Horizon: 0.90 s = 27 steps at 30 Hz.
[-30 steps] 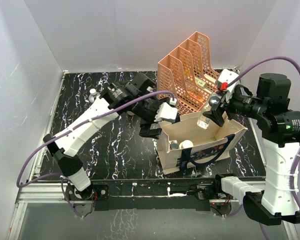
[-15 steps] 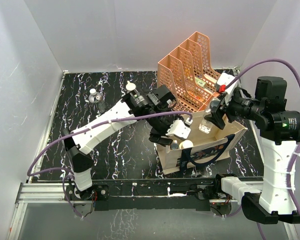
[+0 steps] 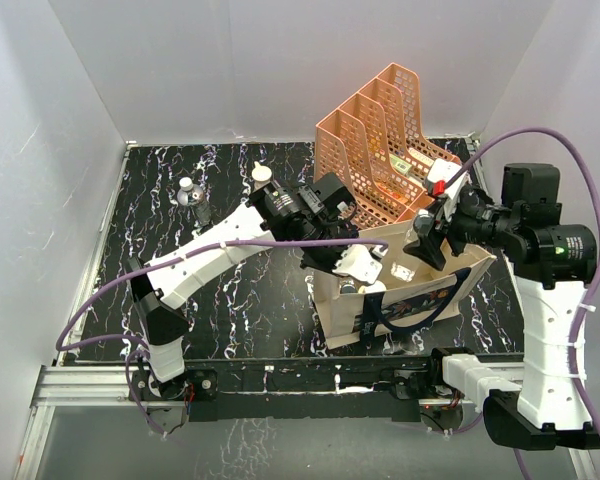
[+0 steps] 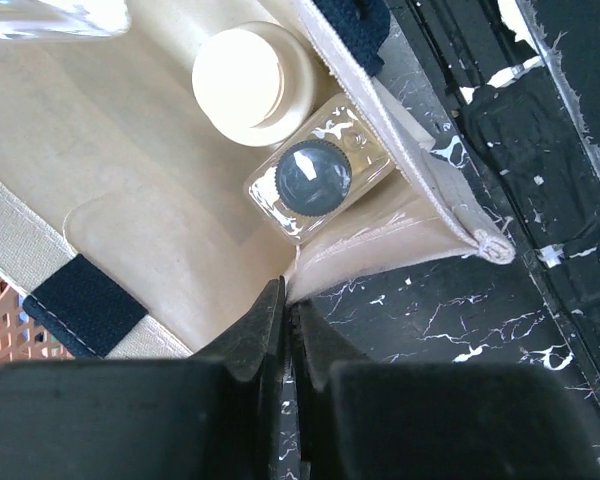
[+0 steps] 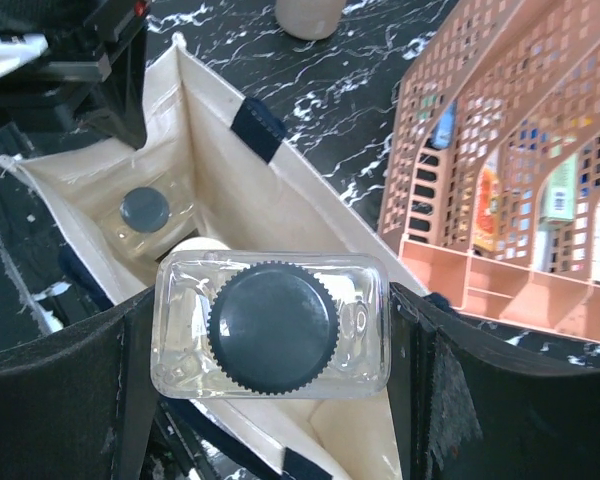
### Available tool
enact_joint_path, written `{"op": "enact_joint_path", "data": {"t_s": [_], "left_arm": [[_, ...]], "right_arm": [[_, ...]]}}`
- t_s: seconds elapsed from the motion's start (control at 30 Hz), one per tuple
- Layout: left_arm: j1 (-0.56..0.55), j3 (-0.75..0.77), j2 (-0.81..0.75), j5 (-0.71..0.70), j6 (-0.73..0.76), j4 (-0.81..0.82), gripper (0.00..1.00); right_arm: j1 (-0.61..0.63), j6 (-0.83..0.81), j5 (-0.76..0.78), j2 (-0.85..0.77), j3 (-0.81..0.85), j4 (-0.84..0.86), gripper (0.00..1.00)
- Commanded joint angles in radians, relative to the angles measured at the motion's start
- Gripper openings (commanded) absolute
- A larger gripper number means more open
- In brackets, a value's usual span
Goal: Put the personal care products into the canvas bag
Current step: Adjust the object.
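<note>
One canvas bag (image 3: 345,318) stands open near the table's (image 3: 245,300) near edge, right of the middle. Five bottles show in all. Two sit inside the bag at its left end, touching each other: a cream-capped bottle (image 4: 240,75) and a square glass bottle (image 4: 318,183) with a dark cap. A third, the held glass bottle (image 5: 270,325), also square with a dark cap, hangs upright over the bag's open mouth, gripped across its sides by the wide-spread jaws of the right gripper (image 3: 423,238). The left gripper (image 4: 288,320) is at the bag's left rim, its jaws pressed together with the fabric edge pinched at their tips. The other two bottles stand apart on the table's far left part: a silver bottle (image 3: 188,190) toward the far left corner and a pale-capped bottle (image 3: 262,175) nearer the middle, just behind the left arm. One peach mesh organizer (image 3: 370,150) stands just behind the bag, toward the far right corner.
</note>
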Motion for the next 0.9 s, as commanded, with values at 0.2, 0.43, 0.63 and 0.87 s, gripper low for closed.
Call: {"op": "enact_joint_path", "data": {"t_s": [0.2, 0.43, 0.63, 0.87], "left_arm": [[-0.005, -0.018, -0.054, -0.076, 0.125, -0.065, 0.0], [-0.004, -0.021, -0.062, -0.152, 0.181, -0.071, 0.0], [0.018, -0.008, -0.065, -0.196, 0.204, -0.065, 0.0], [0.024, 0.026, -0.062, -0.226, 0.211, -0.053, 0.0]], "right_arm": [[-0.007, -0.041, -0.093, -0.041, -0.054, 0.136, 0.08], [-0.007, -0.046, -0.109, -0.016, -0.024, 0.12, 0.08], [-0.007, -0.033, -0.122, -0.01, -0.019, 0.128, 0.08], [-0.007, -0.006, -0.132, -0.013, -0.028, 0.152, 0.08]]}}
